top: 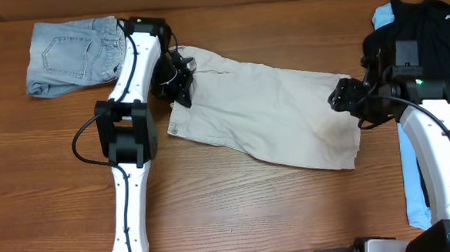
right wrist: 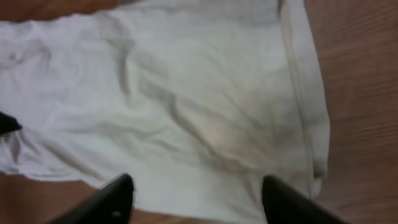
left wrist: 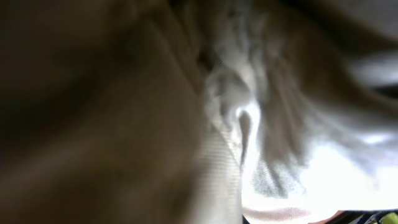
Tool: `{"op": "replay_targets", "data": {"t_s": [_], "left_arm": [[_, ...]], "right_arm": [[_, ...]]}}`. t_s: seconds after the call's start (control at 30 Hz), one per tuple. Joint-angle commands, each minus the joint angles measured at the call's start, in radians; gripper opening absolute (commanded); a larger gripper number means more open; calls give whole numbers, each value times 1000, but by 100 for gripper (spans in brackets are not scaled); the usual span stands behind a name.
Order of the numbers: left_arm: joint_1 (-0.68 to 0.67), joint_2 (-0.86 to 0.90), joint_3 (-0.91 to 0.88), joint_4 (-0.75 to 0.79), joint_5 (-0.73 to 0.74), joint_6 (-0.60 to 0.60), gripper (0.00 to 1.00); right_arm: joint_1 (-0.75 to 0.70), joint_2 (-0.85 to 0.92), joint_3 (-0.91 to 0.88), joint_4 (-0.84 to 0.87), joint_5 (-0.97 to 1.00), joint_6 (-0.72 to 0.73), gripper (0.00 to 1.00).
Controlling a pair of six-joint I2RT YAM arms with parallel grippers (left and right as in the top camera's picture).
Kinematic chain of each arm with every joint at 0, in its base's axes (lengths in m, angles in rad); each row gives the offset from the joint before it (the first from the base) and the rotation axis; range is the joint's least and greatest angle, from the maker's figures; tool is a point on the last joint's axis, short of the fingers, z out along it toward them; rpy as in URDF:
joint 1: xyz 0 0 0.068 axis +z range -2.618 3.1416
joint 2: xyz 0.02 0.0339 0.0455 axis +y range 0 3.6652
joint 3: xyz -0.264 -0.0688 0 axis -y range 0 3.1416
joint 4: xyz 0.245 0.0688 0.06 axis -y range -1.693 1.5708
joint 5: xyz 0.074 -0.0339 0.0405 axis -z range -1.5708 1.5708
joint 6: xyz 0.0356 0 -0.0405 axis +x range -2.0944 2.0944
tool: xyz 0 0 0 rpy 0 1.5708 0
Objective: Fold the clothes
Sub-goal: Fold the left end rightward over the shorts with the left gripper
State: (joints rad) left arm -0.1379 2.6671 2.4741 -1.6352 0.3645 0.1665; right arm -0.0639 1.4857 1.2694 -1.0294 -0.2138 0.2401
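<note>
The beige khaki shorts (top: 270, 112) lie flat across the middle of the table. My left gripper (top: 178, 80) is at the middle of their left end. In the left wrist view, blurred beige cloth (left wrist: 236, 124) fills the frame right against the camera and hides the fingers; the gripper looks shut on bunched fabric. My right gripper (top: 345, 96) is at the shorts' right end. In the right wrist view it (right wrist: 196, 199) is open, its two black fingers spread over the cloth (right wrist: 186, 106) near its hem, holding nothing.
Folded light-blue denim shorts (top: 67, 57) lie at the back left, beside the left arm. A black garment (top: 424, 19) on pale-blue cloth (top: 413, 185) is piled at the right edge under the right arm. Bare wooden table (top: 276, 208) lies in front.
</note>
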Motion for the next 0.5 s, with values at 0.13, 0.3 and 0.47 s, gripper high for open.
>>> {"op": "replay_targets", "data": {"t_s": [0.13, 0.3, 0.47], "left_arm": [[14, -21, 24, -55, -74, -68, 4], [21, -183, 25, -42, -85, -86, 4], [15, -320, 25, -27, -124, -114, 4]], "right_arm": [[-3, 74, -7, 73, -17, -5, 23], [-2, 228, -7, 98, -60, -5, 4], [5, 352, -7, 119, -78, -5, 4]]}}
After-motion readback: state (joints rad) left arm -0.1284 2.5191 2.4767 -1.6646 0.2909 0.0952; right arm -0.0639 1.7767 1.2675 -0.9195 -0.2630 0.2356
